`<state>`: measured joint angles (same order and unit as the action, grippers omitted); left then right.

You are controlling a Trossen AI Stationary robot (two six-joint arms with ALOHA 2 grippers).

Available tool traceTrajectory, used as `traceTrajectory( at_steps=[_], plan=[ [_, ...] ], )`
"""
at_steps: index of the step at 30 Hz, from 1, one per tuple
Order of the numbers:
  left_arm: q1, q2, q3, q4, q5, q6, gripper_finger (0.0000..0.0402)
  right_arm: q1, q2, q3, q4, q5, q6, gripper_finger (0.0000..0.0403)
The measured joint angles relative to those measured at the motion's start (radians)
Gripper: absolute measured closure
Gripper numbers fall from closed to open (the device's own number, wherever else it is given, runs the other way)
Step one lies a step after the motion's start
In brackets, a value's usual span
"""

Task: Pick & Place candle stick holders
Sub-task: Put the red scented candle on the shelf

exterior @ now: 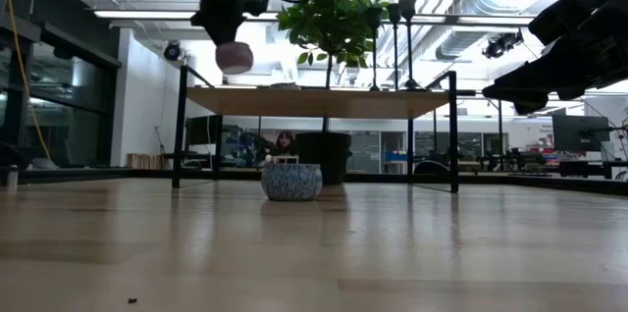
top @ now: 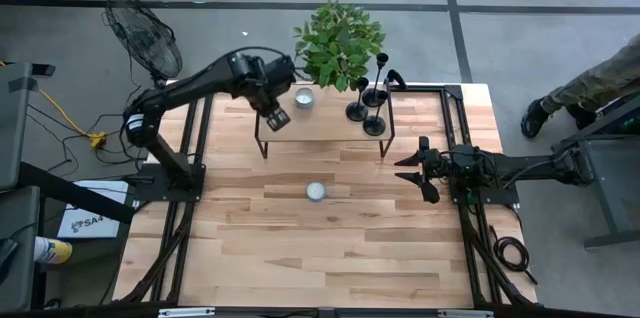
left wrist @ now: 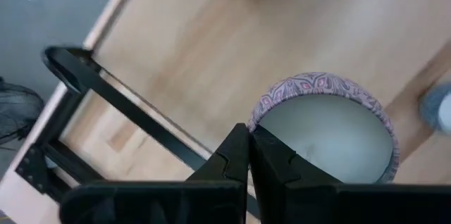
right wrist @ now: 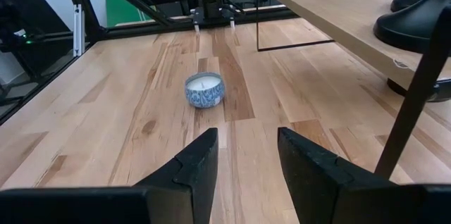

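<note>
when you look down from the high view, three black candle stick holders (top: 366, 103) stand close together on the right end of a small raised shelf (top: 330, 126) near the top middle of the frame, just beside a leafy green plant (top: 338, 43). the low view shows their thin stems poking up over the shelf top, and it also shows a person far back in the room under the shelf. the left gripper (top: 277, 115) sits over the left part of the shelf in the high view, with its arm reaching in from the left of the frame and bending down at the wrist. its fingers are pinched on the rim of a patterned candle (left wrist: 324, 132), which the left wrist view shows up close; the low view shows that candle hanging in the air above the shelf. another candle (top: 304, 98) rests on the shelf, and a third candle (top: 316, 191) sits on the table (top: 330, 248) in the middle. the right gripper (top: 420, 171) waits low at the right side of the table, stretched out flat, with its fingers spread apart and holding nothing.
</note>
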<state>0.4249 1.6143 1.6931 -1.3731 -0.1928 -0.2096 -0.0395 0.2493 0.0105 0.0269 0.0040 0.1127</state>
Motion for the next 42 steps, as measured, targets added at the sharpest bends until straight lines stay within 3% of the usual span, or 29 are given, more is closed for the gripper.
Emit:
traceTrajectory(
  at_steps=[6,12,26,42],
  plan=[
    [0.037,0.084,0.094,-0.06,0.0,0.061,0.0401,0.0,0.0,0.0,0.0,0.0,0.001,0.0261],
    [0.033,0.135,0.11,-0.13,-0.011,0.268,0.0401,0.0,0.0,0.0,0.0,0.0,0.001,0.0261],
    [0.033,0.136,0.112,-0.067,0.027,0.714,0.0401,0.0,0.0,0.0,0.0,0.0,0.0,0.0261],
    [0.1,0.136,0.112,-0.023,0.124,0.849,0.0401,0.0,0.0,0.0,0.0,0.0,0.001,0.0261]
  ],
)
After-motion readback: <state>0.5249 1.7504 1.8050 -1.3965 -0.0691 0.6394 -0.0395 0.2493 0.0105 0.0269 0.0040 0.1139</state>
